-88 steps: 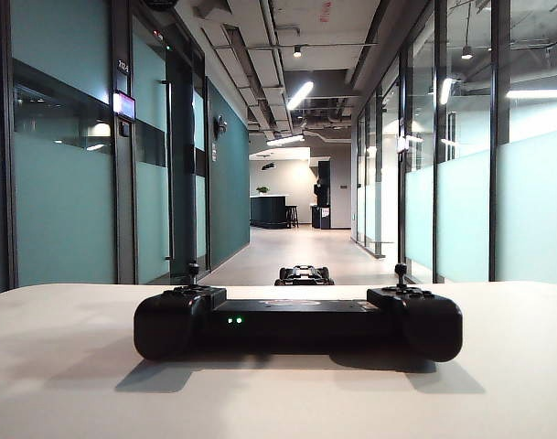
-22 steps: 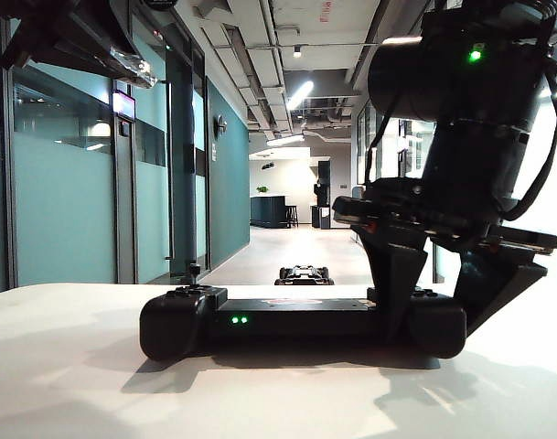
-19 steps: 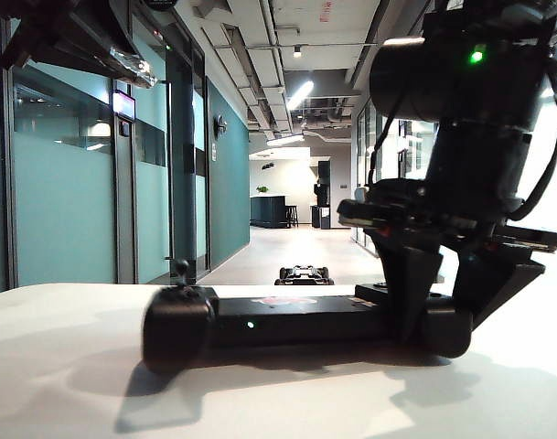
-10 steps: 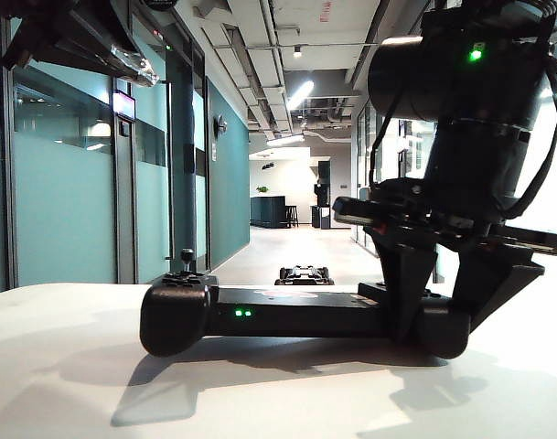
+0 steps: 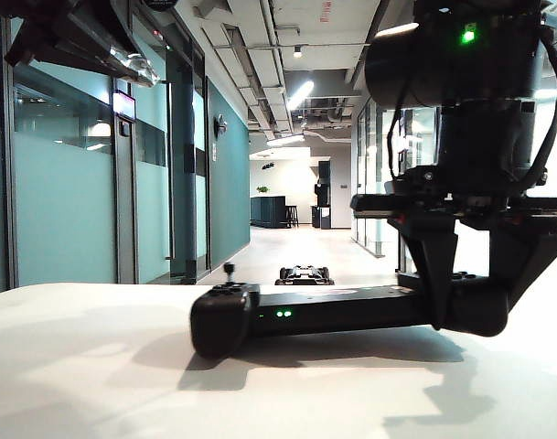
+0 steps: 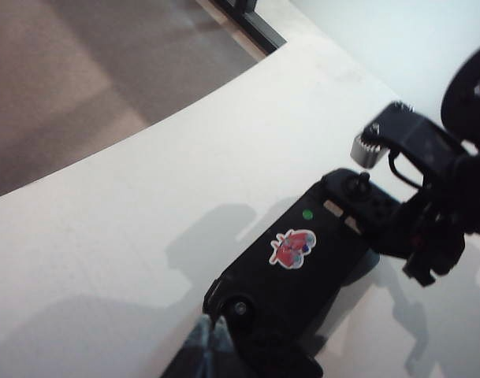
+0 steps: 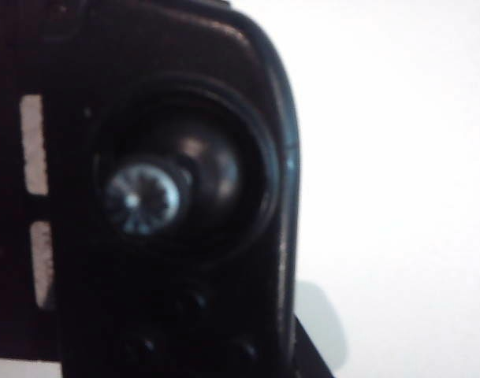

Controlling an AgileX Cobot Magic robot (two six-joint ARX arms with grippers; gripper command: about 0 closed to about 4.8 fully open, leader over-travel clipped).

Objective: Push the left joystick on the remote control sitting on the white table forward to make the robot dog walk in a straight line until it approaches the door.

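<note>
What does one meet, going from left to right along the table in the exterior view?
left joystick → green lights on the remote control → right claw, shut on the controller's right end.

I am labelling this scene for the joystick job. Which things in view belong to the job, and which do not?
Belong:
left joystick
remote control
white table
robot dog
right pincer, gripping the remote's right end
left pincer, close by the remote's left end

Do not belong:
glass office walls
ceiling lights
</note>
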